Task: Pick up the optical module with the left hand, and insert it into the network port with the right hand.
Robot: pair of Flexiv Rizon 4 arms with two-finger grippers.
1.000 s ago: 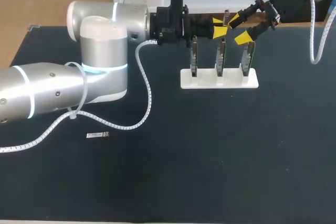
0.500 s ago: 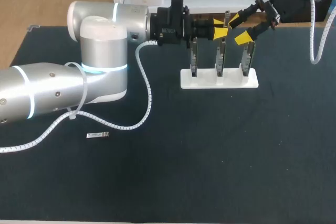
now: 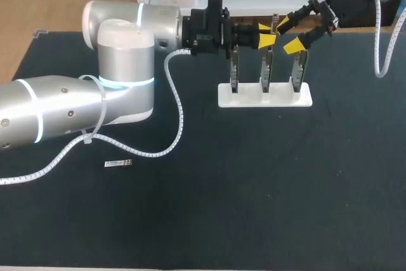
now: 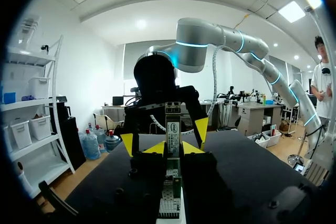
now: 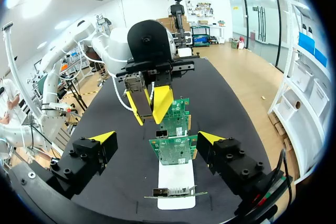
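While the left gripper (image 4: 173,149) seems clamped on the module (image 4: 173,126), the right gripper (image 5: 156,137) stands apart, flanking it.

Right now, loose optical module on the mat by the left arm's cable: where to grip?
Take the optical module across its long sides at mid-length, jaws coming straight down. It lies flat and low on the table, so probably only those edges offer opposing faces; mind the cable just behind it.

The counter (image 3: 254,207) has a dark, matte covering. A flat white rectangular base (image 3: 250,98) sits near its far edge. Well apart from it, toward the left side, lies a small silvery oblong piece (image 3: 118,164).
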